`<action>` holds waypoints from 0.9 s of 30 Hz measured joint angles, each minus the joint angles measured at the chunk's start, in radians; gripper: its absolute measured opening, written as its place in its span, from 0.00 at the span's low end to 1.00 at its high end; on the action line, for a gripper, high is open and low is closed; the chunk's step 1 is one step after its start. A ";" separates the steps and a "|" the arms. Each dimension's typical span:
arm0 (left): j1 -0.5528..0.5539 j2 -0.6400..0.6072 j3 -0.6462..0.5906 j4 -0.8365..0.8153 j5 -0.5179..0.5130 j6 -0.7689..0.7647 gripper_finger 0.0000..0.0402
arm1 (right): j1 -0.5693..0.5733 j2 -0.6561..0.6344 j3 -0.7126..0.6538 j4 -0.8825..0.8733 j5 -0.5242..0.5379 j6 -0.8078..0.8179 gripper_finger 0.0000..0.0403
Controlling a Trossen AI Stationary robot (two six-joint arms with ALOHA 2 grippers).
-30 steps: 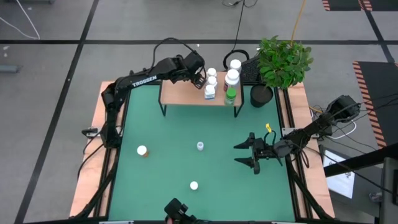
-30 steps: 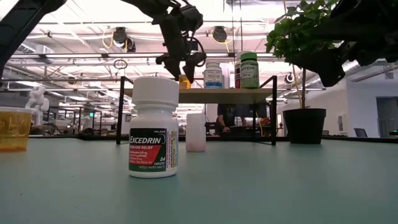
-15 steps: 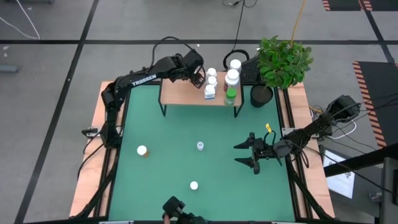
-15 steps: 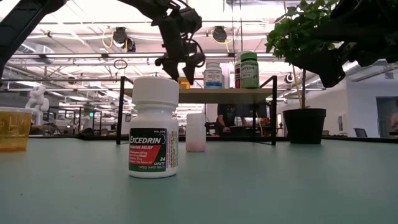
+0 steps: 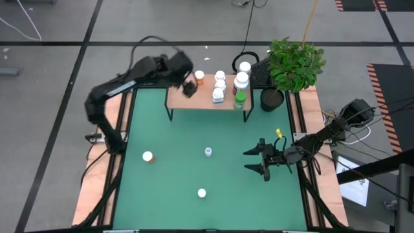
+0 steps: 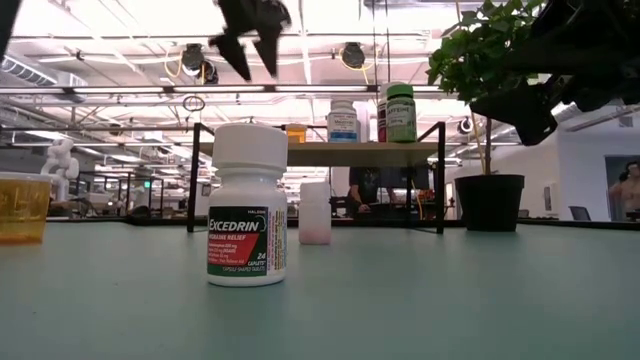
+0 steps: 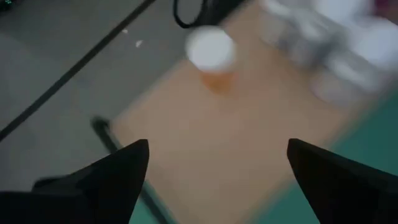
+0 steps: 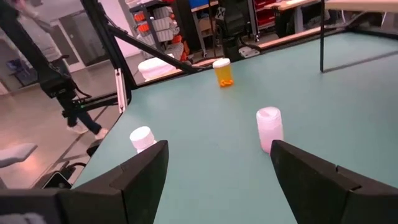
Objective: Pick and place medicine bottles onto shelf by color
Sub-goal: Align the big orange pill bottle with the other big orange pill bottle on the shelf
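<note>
Five white-capped medicine bottles (image 5: 220, 86) are standing upright on the wooden shelf (image 5: 194, 98); the orange bottle (image 5: 199, 78) is sitting apart; three more are standing on the tabletop (image 5: 174, 168).

The high camera is looking straight down on the whole table (image 5: 194, 129), while the low one is sitting at tabletop level, close behind a white bottle (image 6: 247, 205) and facing the shelf (image 6: 340, 152). The left wrist camera is looking down on that shelf; the right one is looking across the table at three bottles.
</note>
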 joint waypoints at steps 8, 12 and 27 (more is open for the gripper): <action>-0.422 -0.275 -0.392 -0.117 -0.166 -0.364 0.89 | 0.028 0.000 0.000 -0.035 0.001 0.018 0.69; -0.683 -0.385 -0.663 -0.027 -0.182 -0.645 0.87 | 0.033 0.000 0.000 -0.033 0.002 0.004 0.69; -1.180 -0.419 -0.925 0.049 -0.215 -1.186 0.85 | 0.033 0.000 0.000 0.054 0.001 0.058 0.69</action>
